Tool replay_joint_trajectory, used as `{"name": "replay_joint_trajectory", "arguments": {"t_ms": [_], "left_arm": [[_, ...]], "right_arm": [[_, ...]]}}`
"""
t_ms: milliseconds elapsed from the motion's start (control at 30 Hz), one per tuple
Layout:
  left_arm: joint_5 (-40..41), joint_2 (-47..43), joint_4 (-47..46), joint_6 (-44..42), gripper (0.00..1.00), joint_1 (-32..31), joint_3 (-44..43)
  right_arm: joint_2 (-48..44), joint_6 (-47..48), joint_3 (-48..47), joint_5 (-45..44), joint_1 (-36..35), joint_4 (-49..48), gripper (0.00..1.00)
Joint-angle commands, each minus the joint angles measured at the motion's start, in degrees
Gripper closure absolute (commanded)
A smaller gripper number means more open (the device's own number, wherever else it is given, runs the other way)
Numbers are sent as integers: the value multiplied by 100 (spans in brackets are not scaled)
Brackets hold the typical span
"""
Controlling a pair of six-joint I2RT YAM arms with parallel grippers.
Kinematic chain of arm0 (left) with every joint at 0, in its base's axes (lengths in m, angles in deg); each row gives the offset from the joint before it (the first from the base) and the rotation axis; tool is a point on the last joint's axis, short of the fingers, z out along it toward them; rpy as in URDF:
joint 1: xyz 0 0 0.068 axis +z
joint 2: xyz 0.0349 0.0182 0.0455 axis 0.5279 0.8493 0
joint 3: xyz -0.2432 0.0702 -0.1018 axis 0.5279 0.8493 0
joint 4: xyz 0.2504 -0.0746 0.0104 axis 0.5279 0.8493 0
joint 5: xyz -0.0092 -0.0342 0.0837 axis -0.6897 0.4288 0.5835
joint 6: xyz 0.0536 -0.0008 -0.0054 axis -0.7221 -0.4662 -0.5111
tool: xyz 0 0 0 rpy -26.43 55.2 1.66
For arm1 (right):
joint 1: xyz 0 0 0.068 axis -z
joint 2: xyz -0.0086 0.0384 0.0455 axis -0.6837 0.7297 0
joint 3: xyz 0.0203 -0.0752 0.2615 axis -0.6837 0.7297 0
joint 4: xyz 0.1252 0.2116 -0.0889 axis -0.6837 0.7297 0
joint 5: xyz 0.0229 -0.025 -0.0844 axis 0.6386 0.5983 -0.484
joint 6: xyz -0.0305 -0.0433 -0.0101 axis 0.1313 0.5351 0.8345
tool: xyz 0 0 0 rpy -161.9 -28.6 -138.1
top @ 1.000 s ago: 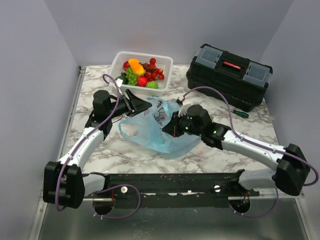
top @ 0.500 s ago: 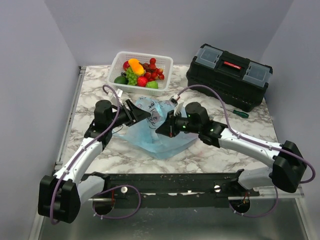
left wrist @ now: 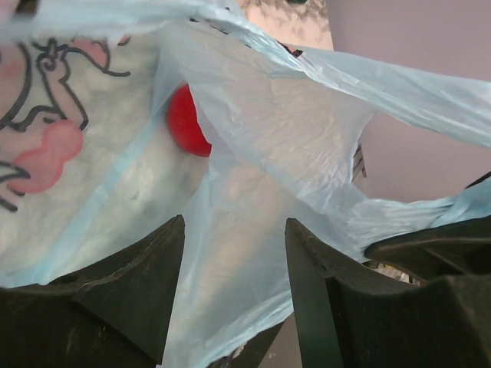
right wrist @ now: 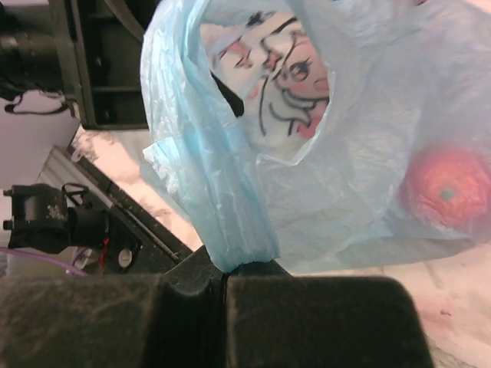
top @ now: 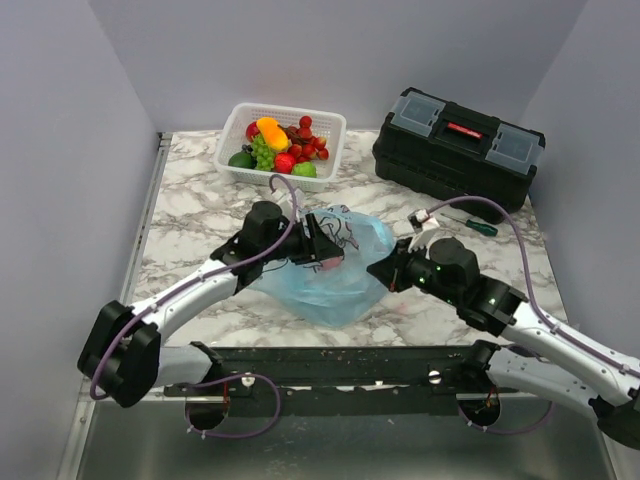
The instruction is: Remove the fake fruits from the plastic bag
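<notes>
The light-blue plastic bag (top: 340, 275) with its cartoon print lies mid-table, puffed up between both arms. My left gripper (top: 325, 248) is pushed into its left side. In the left wrist view its jaws (left wrist: 235, 222) stand open, thin bag film (left wrist: 253, 176) runs between them, and a red fruit (left wrist: 188, 123) shows deeper in. My right gripper (top: 385, 272) is shut on a bunched fold of the bag's edge (right wrist: 230, 230). A red fruit (right wrist: 449, 188) shows through the film there. Several more fake fruits (top: 280, 145) lie in the basket.
A white lattice basket (top: 335, 125) stands at the back centre-left. A black toolbox (top: 458, 150) sits at the back right with a green-handled screwdriver (top: 478, 226) in front of it. A black rail (top: 340, 365) runs along the near edge.
My left gripper has swung right and pushed into the bag. My right gripper has pulled back to the right with the bag's edge, and the bag has shifted right and ballooned.
</notes>
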Motion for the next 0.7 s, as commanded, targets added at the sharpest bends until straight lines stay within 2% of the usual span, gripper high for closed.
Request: {"name": "replay_joint_trajectory", "arguments": {"t_ms": [0, 133, 267, 500, 667], "left_arm": [[374, 607, -153, -188, 46, -438, -363], [221, 1337, -147, -145, 48, -598, -768], [156, 1894, -308, 10, 51, -627, -885], [182, 2239, -586, 207, 51, -620, -823], [272, 2161, -719, 310, 52, -566, -525]], "right_arm": [[-482, -68, 121, -849, -19, 749, 99], [-413, 46, -72, -566, -20, 632, 99], [-207, 134, -229, -254, -19, 121, 99], [520, 313, -755, 507, -20, -569, 99], [1130, 372, -1165, 1045, -23, -1001, 99]]}}
